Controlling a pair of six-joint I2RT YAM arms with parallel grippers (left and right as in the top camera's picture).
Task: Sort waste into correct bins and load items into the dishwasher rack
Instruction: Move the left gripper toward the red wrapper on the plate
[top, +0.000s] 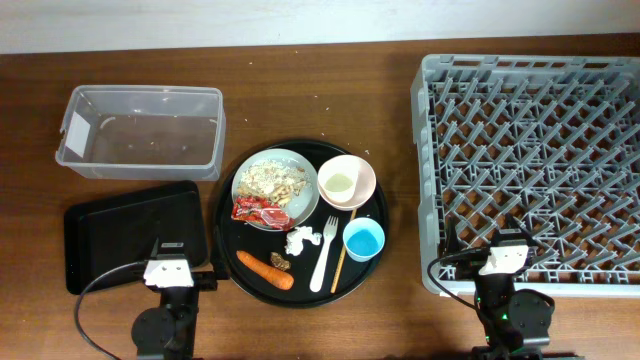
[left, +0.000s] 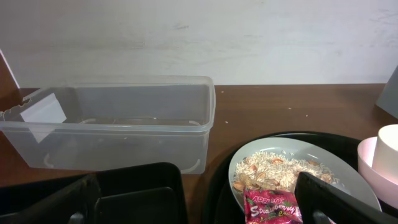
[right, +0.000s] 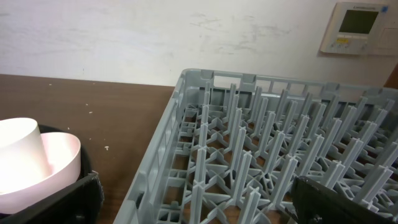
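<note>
A round black tray (top: 232, 240) holds a white plate (top: 241, 182) of rice scraps (top: 272, 180), a red wrapper (top: 262, 211), white tissue (top: 299, 240), a carrot (top: 265, 269), a brown lump (top: 280, 262), a white fork (top: 325, 255), a chopstick (top: 340, 255), a blue cup (top: 363, 240) and a pink bowl (top: 368, 180) with a white cup (top: 340, 182) in it. The clear tub (top: 140, 130) and the black rectangular tray (top: 120, 235) lie to the left. The grey rack (top: 535, 160) stands to the right. My left gripper (left: 199, 208) is open over the tray's near edge. My right gripper (right: 199, 205) is open at the rack's near edge.
The left wrist view shows the tub (left: 118, 134), the plate's rim (left: 348, 180) and the wrapper (left: 270, 206) just ahead. The right wrist view shows the rack's pegs (right: 249, 155) and the pink bowl (right: 62, 155) to the left. Both arm bases stand at the table's front edge.
</note>
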